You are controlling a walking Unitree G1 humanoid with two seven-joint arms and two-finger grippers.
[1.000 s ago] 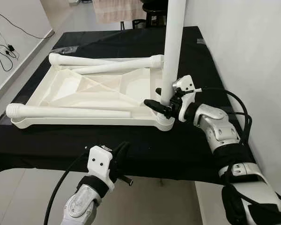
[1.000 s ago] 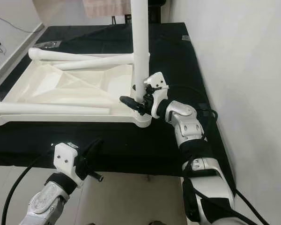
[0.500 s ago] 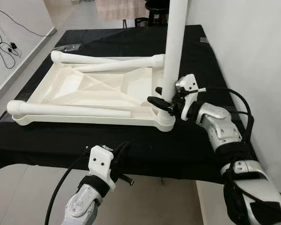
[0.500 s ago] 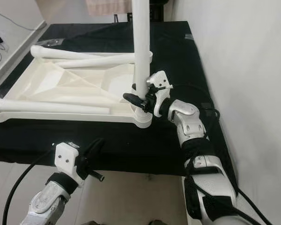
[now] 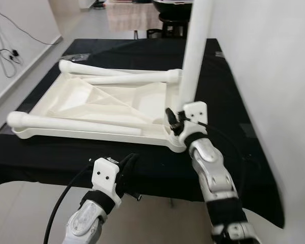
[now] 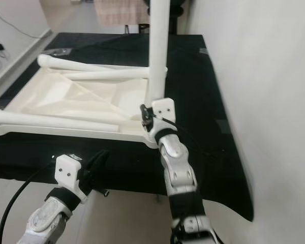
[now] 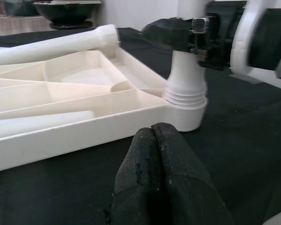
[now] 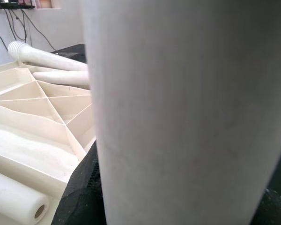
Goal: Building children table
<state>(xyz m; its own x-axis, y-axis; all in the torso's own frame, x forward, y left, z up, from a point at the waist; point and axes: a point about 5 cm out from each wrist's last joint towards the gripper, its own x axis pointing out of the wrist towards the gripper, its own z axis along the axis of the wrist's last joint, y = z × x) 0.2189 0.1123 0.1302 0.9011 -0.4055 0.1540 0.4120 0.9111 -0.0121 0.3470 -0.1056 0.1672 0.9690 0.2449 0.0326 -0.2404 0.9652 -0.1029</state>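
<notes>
Right gripper [image 5: 175, 121] pinches upright leg [image 5: 194, 66] low, near socket. Leg looks light, stiff, smooth: hold firm. Left gripper [image 7: 154, 140] fingers pressed together, idle.

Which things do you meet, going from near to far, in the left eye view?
Left gripper → near loose leg lying on the upturned tabletop → right gripper at the upright leg → far loose legs → far edge of the black table.
</notes>
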